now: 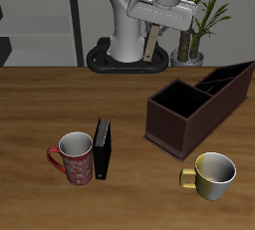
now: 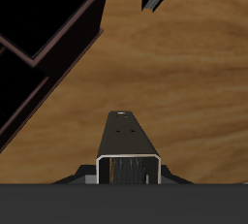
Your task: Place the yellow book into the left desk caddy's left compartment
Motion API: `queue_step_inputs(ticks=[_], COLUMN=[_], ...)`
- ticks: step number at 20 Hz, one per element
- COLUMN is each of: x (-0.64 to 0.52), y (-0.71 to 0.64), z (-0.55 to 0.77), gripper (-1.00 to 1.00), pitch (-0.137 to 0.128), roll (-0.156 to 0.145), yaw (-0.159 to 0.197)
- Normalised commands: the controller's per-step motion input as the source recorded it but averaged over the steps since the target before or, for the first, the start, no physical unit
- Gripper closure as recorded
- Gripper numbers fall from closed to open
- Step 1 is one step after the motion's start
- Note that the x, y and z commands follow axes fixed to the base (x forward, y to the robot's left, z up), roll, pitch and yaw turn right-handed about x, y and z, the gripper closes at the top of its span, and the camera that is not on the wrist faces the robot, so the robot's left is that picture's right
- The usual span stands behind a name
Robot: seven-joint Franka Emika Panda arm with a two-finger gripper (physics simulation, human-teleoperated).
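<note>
Exterior, claw: your claw (image 1: 152, 30) is high at the back of the surface (image 1: 60, 100), closed on the yellow book (image 1: 149, 47), which hangs tilted below it.
Exterior, caddy: the left desk caddy (image 1: 196, 107) lies nearer the front.
Wrist, book: you see the yellow book (image 2: 127, 152) end-on, above bare wood.
Wrist, caddy: the left desk caddy (image 2: 53, 36) sits off to one side.
</note>
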Motion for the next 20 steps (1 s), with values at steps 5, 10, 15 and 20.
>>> queue_step_inputs(ticks=[5,10,15,20], x=[-0.09,-0.11,-0.07,-0.05], y=[0.42,0.43,0.25,0.35], z=[0.17,0.1,0.05,-0.04], gripper=[1.0,1.0,1.0,1.0], pitch=[-0.015,-0.03,0.017,0.017], roll=[0.045,0.038,-0.047,0.062], yaw=[-0.015,0.025,-0.062,0.003])
